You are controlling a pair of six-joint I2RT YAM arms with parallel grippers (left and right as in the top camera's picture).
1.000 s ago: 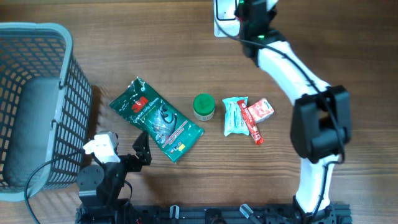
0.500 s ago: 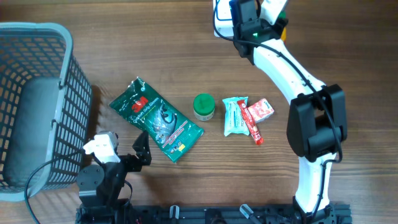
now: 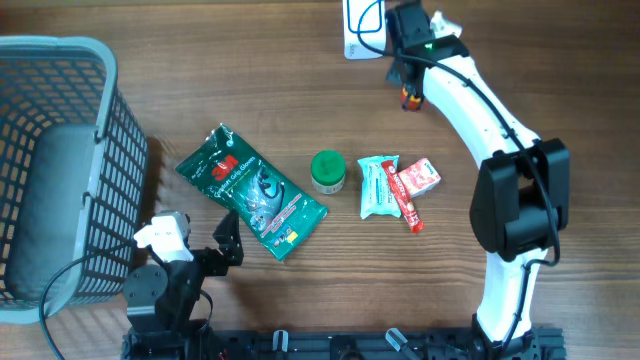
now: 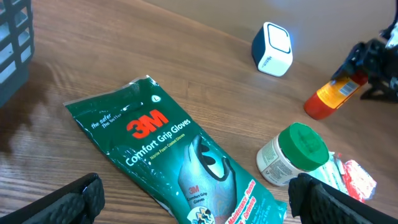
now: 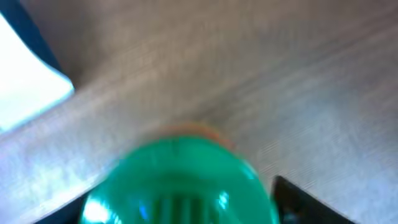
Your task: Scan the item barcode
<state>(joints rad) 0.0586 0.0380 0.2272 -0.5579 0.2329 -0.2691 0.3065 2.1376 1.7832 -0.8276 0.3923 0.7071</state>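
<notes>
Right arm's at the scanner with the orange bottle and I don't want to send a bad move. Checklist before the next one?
1. Orange bottle located, just below the right gripper, close to the scanner: ok.
2. Right gripper's hold on the bottle: cannot tell. Its wrist view is blurred and shows the green cap, the fingertips and a corner of the scanner.
3. Barcode facing the scanner: cannot tell. No view shows it clearly.
4. Left gripper open, empty and touching nothing: ok.
5. Glove pack and jar well apart from the bottle: ok.
</notes>
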